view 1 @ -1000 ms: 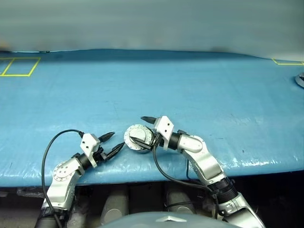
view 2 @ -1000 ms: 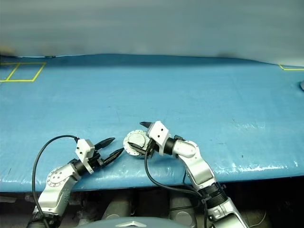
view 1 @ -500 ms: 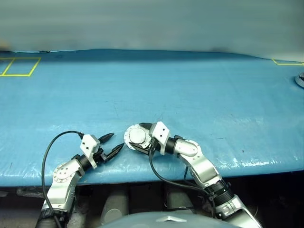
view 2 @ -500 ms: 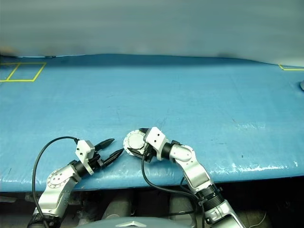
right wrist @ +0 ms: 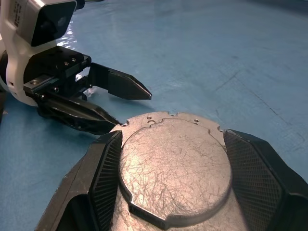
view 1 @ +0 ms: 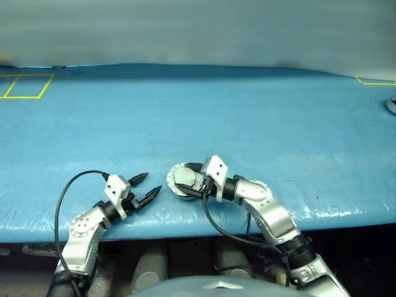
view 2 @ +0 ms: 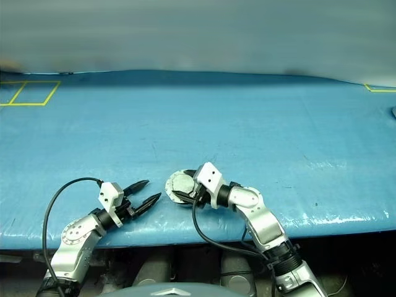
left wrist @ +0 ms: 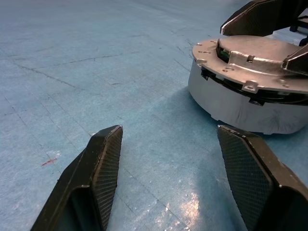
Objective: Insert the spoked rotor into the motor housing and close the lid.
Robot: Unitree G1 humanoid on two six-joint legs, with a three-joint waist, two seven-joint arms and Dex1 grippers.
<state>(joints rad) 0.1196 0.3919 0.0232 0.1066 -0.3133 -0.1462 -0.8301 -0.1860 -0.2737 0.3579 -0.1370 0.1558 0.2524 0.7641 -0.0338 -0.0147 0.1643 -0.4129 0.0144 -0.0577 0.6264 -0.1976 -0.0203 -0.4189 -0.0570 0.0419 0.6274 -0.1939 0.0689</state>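
1. Left eye view: a round silver-grey metal motor housing is seen lying flat on the blue tarpaulin-covered table, near its front edge and between the two arms.
2. The plain grey round lid with its raised centre boss is seen resting on top of the housing, outer face up; in the left wrist view a thin dark gap is visible between the lid's flanged rim and the housing wall.
3. The right gripper is placed around the lid, one black finger at each side of the raised boss. The fingers are closed on the metal and press it from both sides.
4. The left gripper is held just beside the housing on its left, tips pointed towards it and not touching. Its two ribbed black fingers are spread apart with nothing between them except bare tarpaulin.
5. A black cable is looped from the left wrist, and another is hung below the right forearm.
6. Yellow tape lines are marked on the far left corner of the table.
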